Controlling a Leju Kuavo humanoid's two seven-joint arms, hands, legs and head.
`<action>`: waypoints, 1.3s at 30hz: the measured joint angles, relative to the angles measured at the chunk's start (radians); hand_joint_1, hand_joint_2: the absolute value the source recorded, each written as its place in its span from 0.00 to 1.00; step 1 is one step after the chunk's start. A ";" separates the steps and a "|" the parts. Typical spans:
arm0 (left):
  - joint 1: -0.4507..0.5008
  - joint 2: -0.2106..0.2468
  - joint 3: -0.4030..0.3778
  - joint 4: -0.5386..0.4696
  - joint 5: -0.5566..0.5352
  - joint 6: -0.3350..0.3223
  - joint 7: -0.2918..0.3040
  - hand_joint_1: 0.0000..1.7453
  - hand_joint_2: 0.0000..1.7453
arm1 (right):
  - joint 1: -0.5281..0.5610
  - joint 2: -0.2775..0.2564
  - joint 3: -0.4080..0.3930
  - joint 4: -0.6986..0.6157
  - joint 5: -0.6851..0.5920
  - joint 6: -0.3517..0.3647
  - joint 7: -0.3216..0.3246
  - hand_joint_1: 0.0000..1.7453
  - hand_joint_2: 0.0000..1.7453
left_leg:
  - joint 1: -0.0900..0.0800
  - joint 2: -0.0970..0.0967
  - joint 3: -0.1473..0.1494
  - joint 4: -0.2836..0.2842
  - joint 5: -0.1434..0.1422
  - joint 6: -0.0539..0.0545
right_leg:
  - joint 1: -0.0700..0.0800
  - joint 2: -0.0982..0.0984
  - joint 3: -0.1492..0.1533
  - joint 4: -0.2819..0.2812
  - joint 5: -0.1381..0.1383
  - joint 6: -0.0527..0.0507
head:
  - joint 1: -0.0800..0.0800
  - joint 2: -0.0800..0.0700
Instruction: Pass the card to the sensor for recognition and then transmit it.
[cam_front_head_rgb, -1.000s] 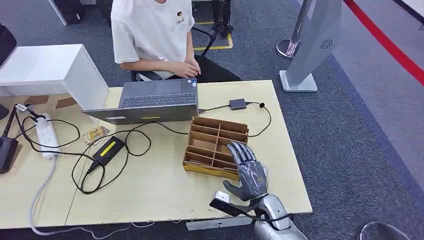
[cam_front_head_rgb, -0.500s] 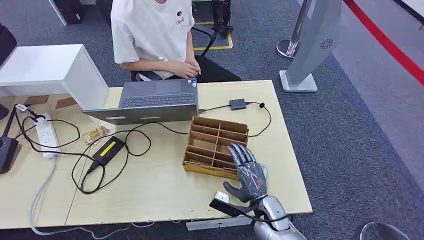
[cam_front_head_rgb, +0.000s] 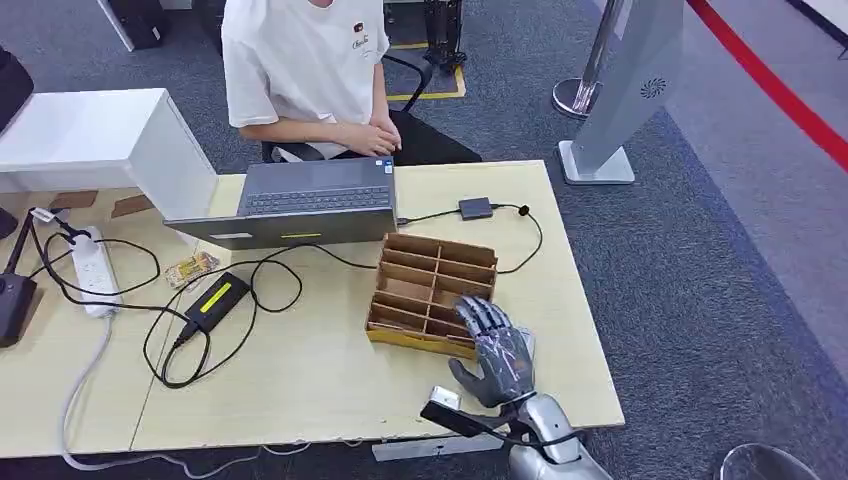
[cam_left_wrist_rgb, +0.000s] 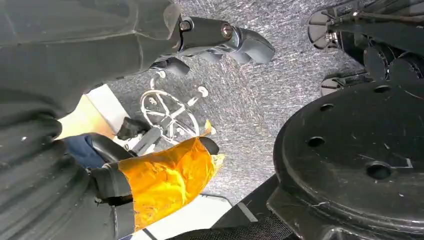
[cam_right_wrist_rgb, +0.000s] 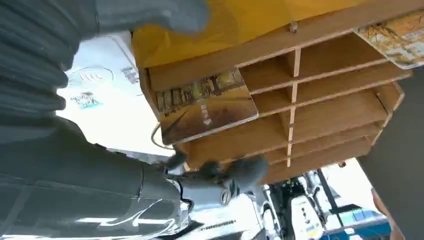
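head view – R hand: right hand w/ fingers spread, holding nothing, hovering over near-right corner of cardboard organizer on tabletop.
head view – sensor: white pad beside the organizer, under the right hand, is prob. the reader; can't confirm.
head view – rest: laptop & person seated behind it, hands folded.
left wrist view – L hand: left hand hangs over grey carpet, fingers curled in, nothing in them; orange tape on one finger.
right wrist view – card: card lies tilted in an end compartment of organizer, one edge sticking out past the divider; second card at the far corner.
right wrist view – R hand: thumb & dark fingers on either side of the card's slot, not touching it.
step (judgement): reach-in to grasp card, pickup not yet done.
how to (judgement): lower slow, pinch the proud edge thumb vs finger, lift along the slot so dividers don't catch; keep organizer from sliding; carry flat toward the reader.
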 joint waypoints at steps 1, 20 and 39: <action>0.000 0.000 0.000 0.000 0.000 0.000 0.000 0.00 1.00 | -0.002 0.000 0.000 0.000 0.000 0.000 0.000 1.00 1.00 | 0.000 0.000 0.000 0.000 0.000 0.000 | 0.000 0.000 0.000 0.000 0.000 0.000 | 0.000 0.000; -0.001 0.000 0.000 0.000 0.000 0.000 0.000 0.00 1.00 | -0.015 0.006 0.000 0.002 -0.013 -0.002 -0.015 1.00 1.00 | 0.000 0.000 0.001 0.000 0.000 0.000 | 0.000 0.000 0.001 0.000 0.000 0.000 | 0.000 0.000; -0.001 0.005 0.000 0.000 -0.016 -0.006 0.000 0.00 1.00 | -0.061 0.006 -0.002 -0.035 -0.142 0.187 -0.033 1.00 1.00 | 0.000 0.001 0.001 0.000 0.000 0.000 | 0.000 0.000 0.001 0.000 0.001 -0.001 | 0.000 0.000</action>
